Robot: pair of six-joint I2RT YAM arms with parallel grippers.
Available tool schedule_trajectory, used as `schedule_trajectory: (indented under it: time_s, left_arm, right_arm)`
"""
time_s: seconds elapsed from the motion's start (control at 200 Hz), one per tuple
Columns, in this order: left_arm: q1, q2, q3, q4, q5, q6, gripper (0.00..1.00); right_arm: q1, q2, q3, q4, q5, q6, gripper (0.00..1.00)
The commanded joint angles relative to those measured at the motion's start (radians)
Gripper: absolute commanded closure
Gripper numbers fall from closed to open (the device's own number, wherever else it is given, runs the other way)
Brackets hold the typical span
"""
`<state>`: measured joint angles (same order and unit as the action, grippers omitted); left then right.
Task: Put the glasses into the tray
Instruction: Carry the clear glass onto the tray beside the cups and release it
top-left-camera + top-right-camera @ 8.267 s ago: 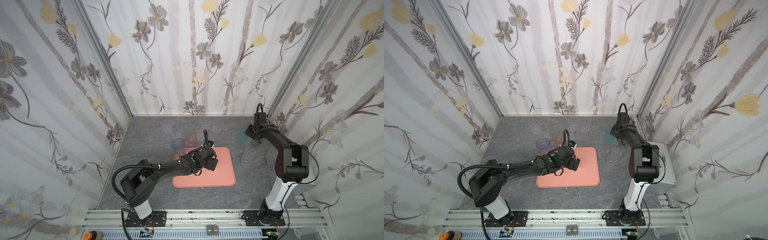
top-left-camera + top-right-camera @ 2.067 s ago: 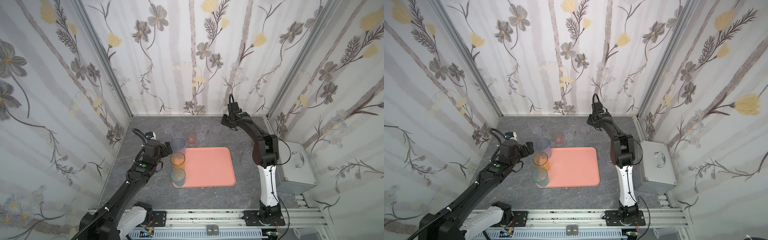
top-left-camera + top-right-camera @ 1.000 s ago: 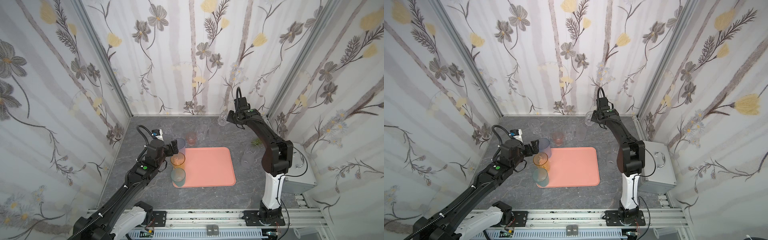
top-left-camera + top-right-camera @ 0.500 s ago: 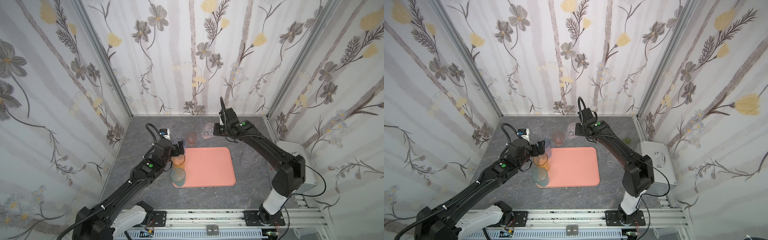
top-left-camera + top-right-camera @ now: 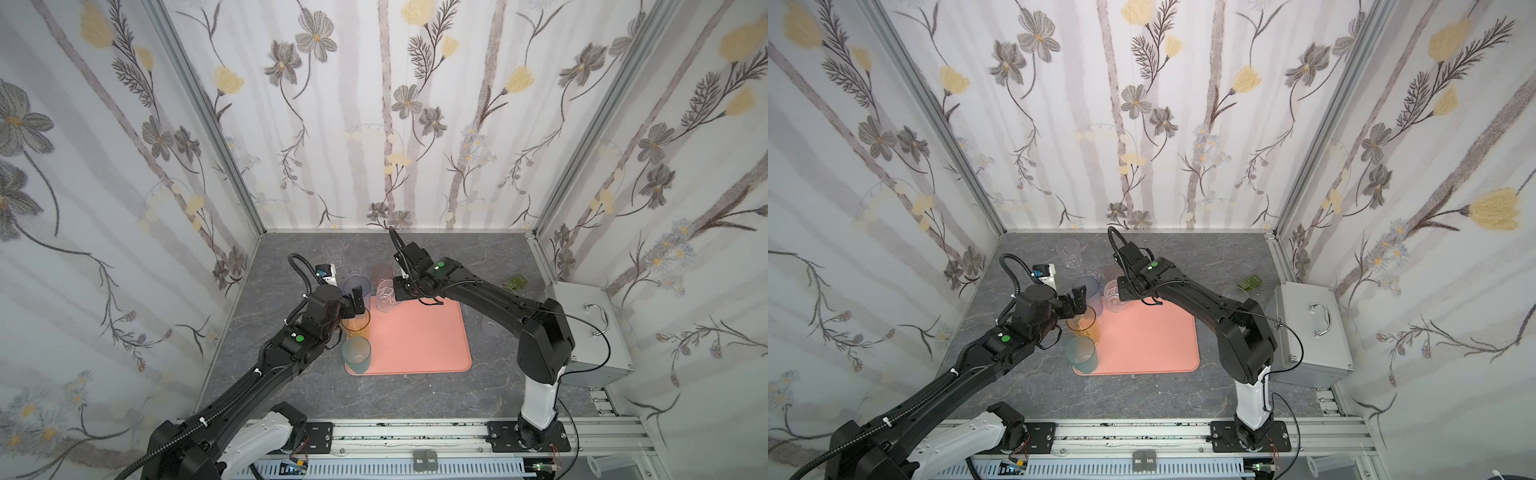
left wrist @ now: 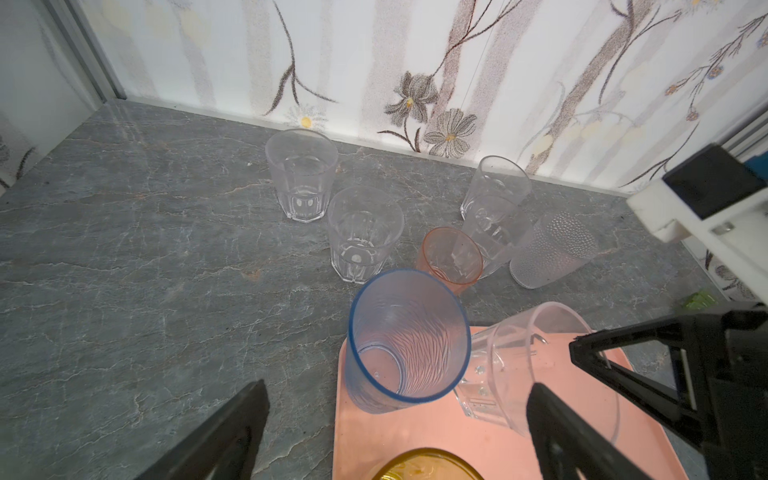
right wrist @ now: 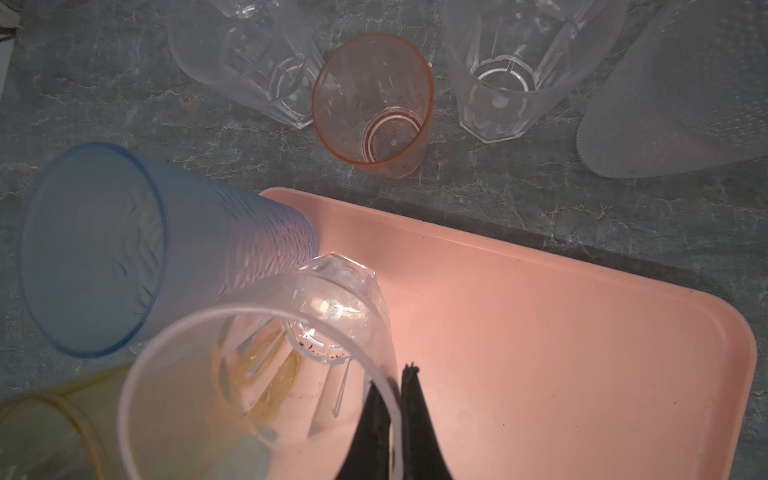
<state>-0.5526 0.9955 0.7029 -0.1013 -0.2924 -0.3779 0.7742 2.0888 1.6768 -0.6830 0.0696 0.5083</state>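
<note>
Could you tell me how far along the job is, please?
Done: the teal glass, amber glass and blue glass stand along the tray's left edge. In hand: the right gripper, shut on a clear glass by its rim, holds it over the tray; the left gripper is open, empty. Left: the pink glass, frosted glass and several clear ones on the table.

glasses (image 5: 356,353) along left edge of tray (image 5: 419,336), box (image 5: 598,345) to its right

The amber glass (image 6: 424,467) is cut off by the left wrist view's edge; the clear glass (image 7: 257,374) and right pincer (image 7: 395,382) by the right wrist view's.
</note>
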Motion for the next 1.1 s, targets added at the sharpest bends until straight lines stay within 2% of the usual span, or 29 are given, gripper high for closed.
schedule_trajectory:
  time_s: [0.0,0.47,0.819,0.924,1.094]
  left_arm:
    - [0.0,-0.005,-0.005,0.031,-0.03,-0.016,0.0]
    - [0.002,-0.023,-0.023,0.041,-0.065,0.0,0.0]
    - [0.002,-0.008,-0.019,0.045,-0.072,-0.007,0.0]
    - [0.002,-0.007,-0.017,0.045,-0.069,-0.007,0.0]
    - [0.002,-0.02,-0.023,0.045,-0.082,0.005,0.0]
  right_arm:
    - [0.006,0.052,0.063,-0.037,0.042,-0.023,0.99]
    - [0.001,0.22,0.19,-0.112,0.098,-0.077,0.99]
    - [-0.016,0.259,0.227,-0.124,0.097,-0.093,0.99]
    - [-0.016,0.265,0.241,-0.13,0.088,-0.09,0.96]
    - [-0.015,0.239,0.233,-0.128,0.076,-0.077,0.83]
